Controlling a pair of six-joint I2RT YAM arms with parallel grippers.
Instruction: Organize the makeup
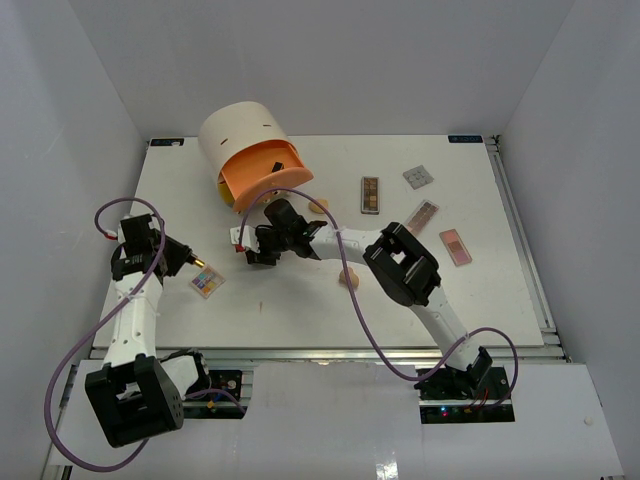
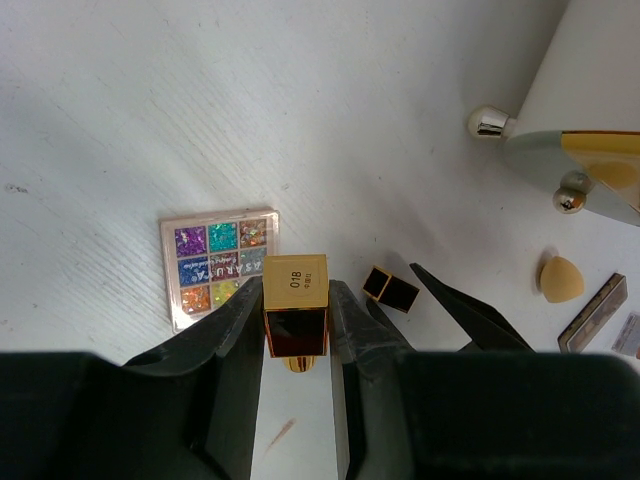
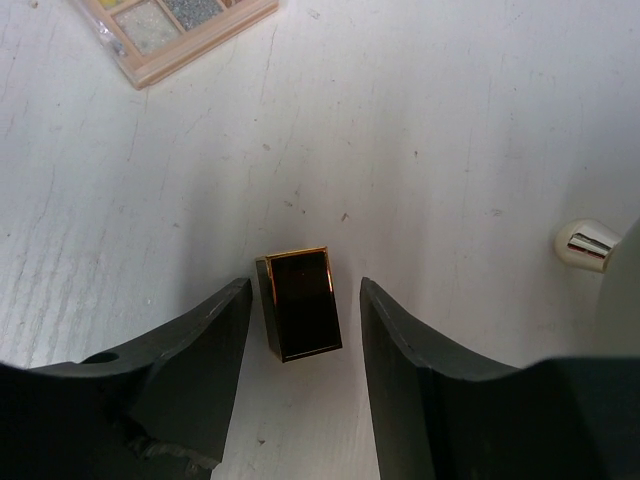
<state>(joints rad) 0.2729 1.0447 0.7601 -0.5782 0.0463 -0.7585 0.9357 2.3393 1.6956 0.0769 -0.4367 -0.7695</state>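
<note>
My left gripper (image 2: 295,297) is shut on a small dark brown-gold square tube (image 2: 295,318) with a gold end marked 018, held above the table. In the top view the left gripper (image 1: 186,254) is beside a glitter palette (image 1: 208,284), which also shows in the left wrist view (image 2: 220,265). My right gripper (image 3: 300,300) is open, its jaws either side of a matching dark brown-gold cap (image 3: 301,304) lying on the table, not touching it. That cap also shows in the left wrist view (image 2: 391,289). The right gripper (image 1: 250,252) is in front of the drawer unit.
The round cream drawer unit (image 1: 243,135) stands at the back with its orange drawer (image 1: 262,173) pulled open. A brown palette (image 1: 370,195), a grey one (image 1: 418,177) and two pink ones (image 1: 423,214) (image 1: 455,246) lie to the right. Tan sponges (image 1: 349,277) (image 1: 318,207) lie near the right arm.
</note>
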